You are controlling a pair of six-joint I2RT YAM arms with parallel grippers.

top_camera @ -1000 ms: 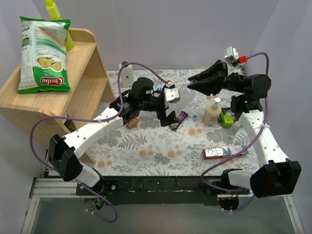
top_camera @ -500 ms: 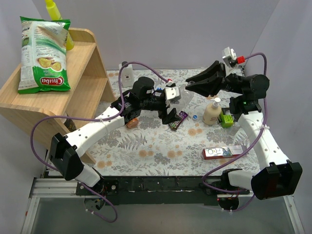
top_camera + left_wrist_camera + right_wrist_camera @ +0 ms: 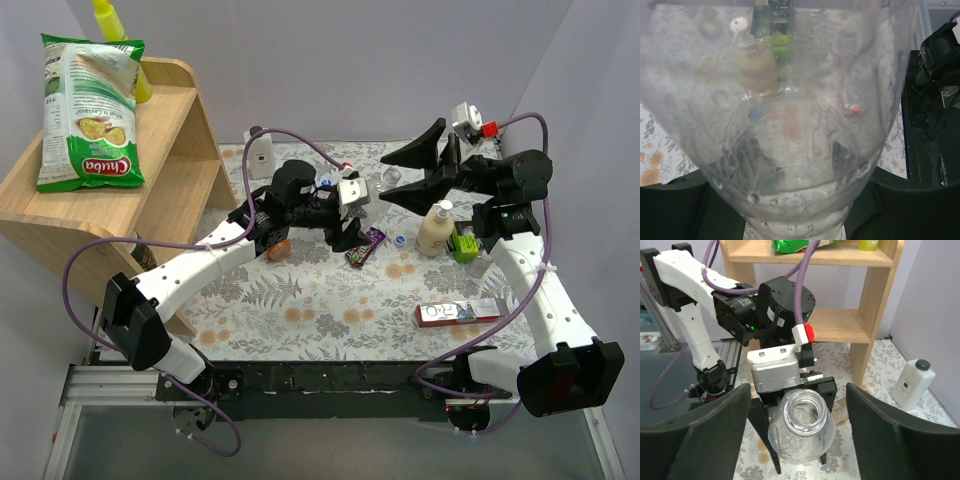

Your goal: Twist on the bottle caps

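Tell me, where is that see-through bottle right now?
In the top view the clear bottle is mid-table toward the back, clamped in the left gripper, its uncapped mouth facing the open right gripper.

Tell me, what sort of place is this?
Probably a robotics test bench, not a home: two white robot arms bolted to a metal rail, and staged groceries like a green crisp bag on a wooden shelf.

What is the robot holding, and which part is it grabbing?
The left gripper holds a clear bottle by the sides of its body, mouth uncapped. The right gripper is wide open, holding nothing.
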